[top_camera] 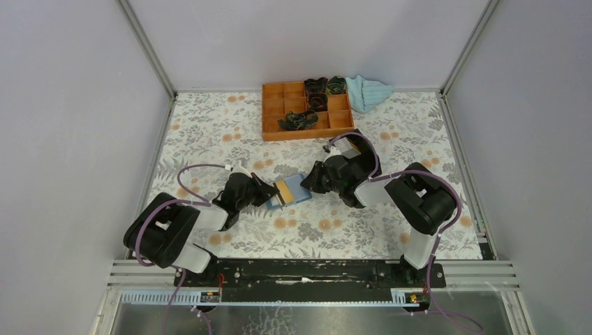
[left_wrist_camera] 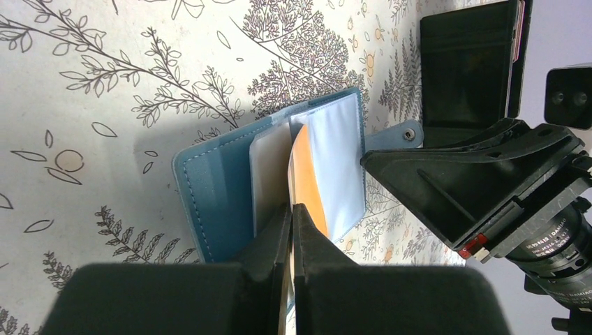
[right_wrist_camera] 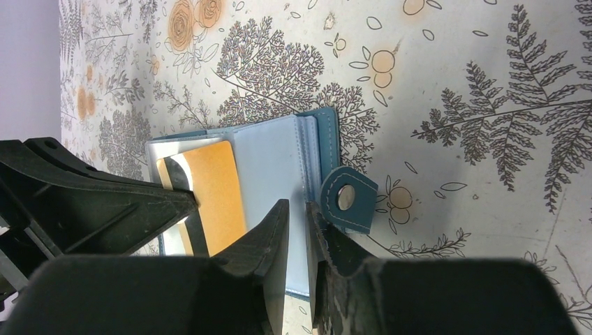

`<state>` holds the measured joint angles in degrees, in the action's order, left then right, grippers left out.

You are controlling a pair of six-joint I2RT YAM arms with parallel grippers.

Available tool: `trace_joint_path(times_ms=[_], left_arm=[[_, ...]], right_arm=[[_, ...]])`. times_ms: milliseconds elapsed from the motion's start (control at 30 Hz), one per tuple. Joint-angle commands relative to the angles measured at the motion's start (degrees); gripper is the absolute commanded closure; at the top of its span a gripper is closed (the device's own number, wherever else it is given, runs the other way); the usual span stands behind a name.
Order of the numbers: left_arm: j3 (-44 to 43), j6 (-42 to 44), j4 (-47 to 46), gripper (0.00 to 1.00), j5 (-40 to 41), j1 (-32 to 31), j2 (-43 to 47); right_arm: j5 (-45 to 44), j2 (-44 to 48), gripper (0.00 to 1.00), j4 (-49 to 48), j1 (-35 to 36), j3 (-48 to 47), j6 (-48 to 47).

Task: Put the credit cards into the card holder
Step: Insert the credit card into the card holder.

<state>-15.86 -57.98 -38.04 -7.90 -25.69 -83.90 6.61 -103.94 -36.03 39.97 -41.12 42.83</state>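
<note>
Left end effector nips credit card (holder's edge).

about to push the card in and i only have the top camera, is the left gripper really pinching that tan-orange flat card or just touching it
observer: pinching it. the left gripper is shut on the near edge of the tan-orange flat card.
operator: is it in a pocket yet
observer: partly. its far end sits between a clear sleeve and a pale blue leaf of the open dark teal folding card holder.
operator: and the right one
observer: the right gripper pinches the holder's leaf, right beside its undone snap tab.
</note>
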Motion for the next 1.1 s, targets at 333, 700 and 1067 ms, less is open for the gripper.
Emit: trace_joint_path(times_ms=[333,700,1067], left_arm=[[-2.02,1.59,5.93,1.0,-0.11,-1.12,-4.77],[-2.45,1.4,4.14,0.98,-1.19,-1.68,-6.78],[-5.66,1.45,4.17,0.82,-1.83,-3.1,-10.76]], right_arm=[[-0.81,-0.1,0.78,3.03,0.82,-1.82,-1.72],[-0.63,-0.1,0.78,2.98,0.91,-1.57,-1.59],[-0.59,-0.47,0.78,3.08,1.08,-1.59,-1.61]])
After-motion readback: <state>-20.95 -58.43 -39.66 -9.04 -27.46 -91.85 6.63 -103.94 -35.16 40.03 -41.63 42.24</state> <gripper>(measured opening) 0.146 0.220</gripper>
